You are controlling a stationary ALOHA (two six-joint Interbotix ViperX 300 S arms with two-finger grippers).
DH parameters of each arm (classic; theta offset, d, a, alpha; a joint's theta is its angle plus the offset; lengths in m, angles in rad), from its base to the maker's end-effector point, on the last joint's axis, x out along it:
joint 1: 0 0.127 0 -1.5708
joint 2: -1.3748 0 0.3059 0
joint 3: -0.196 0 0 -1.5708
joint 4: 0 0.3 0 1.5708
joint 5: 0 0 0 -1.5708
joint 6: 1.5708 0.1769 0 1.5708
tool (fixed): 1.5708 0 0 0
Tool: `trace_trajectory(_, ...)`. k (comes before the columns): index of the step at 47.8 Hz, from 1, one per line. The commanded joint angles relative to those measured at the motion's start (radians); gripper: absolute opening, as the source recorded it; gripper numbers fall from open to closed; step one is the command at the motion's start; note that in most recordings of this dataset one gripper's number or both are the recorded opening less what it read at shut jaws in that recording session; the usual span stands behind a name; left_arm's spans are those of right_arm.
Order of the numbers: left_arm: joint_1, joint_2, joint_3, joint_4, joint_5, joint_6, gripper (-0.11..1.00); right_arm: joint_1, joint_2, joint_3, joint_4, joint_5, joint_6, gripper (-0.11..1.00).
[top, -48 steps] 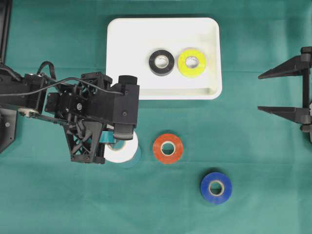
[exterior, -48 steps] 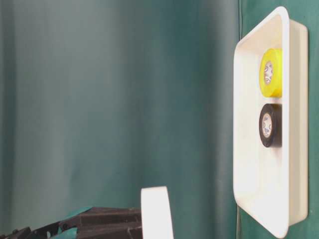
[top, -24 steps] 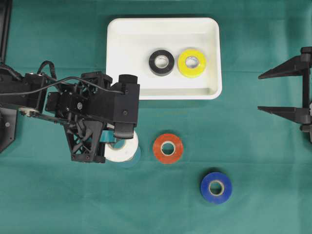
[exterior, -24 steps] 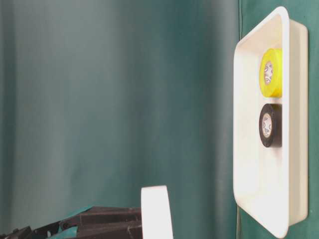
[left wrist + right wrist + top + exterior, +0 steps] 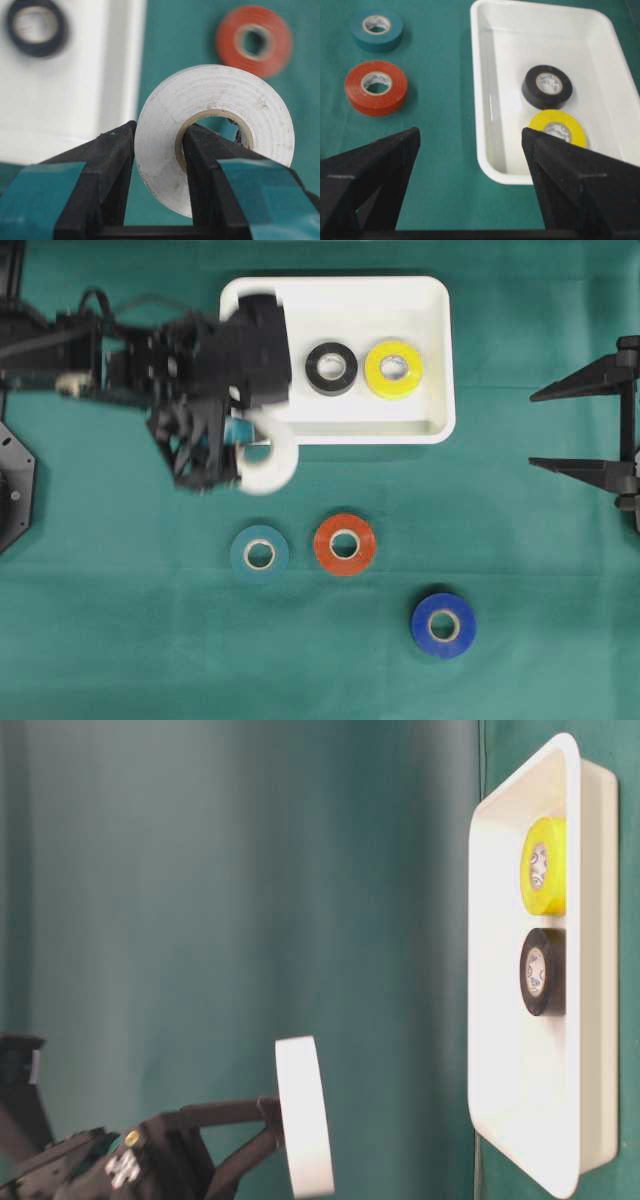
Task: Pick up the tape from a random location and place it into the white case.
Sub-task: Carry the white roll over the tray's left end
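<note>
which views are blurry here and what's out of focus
Overhead: the left arm and its white tape are motion-smeared; the rolls on the cloth stay sharp. Left wrist: the white tape between the jaws is crisp, while the black roll, red roll and case behind are soft. Right wrist: sharp throughout.

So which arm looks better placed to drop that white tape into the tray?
The left. Its gripper already pinches the white tape, right by the tray. The right gripper sits open and empty, off to the side.
</note>
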Motion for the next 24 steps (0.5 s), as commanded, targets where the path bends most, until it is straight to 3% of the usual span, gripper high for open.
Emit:
trace_trajectory(1, 0.054, -0.014, -0.029, 0.000, -0.014, 0.002, 0.25, -0.002, 0.006, -0.026, -0.005, 0.000, 0.000, 0.82)
trace_trajectory(11, 0.169, -0.008, -0.032, 0.000, -0.048, 0.003, 0.25, -0.002, 0.006, -0.025, -0.009, 0.006, 0.000, 0.82)
trace_trajectory(24, 0.252, 0.014, -0.049, 0.000, -0.058, 0.003, 0.25, -0.002, 0.006, -0.026, -0.009, 0.006, 0.000, 0.82)
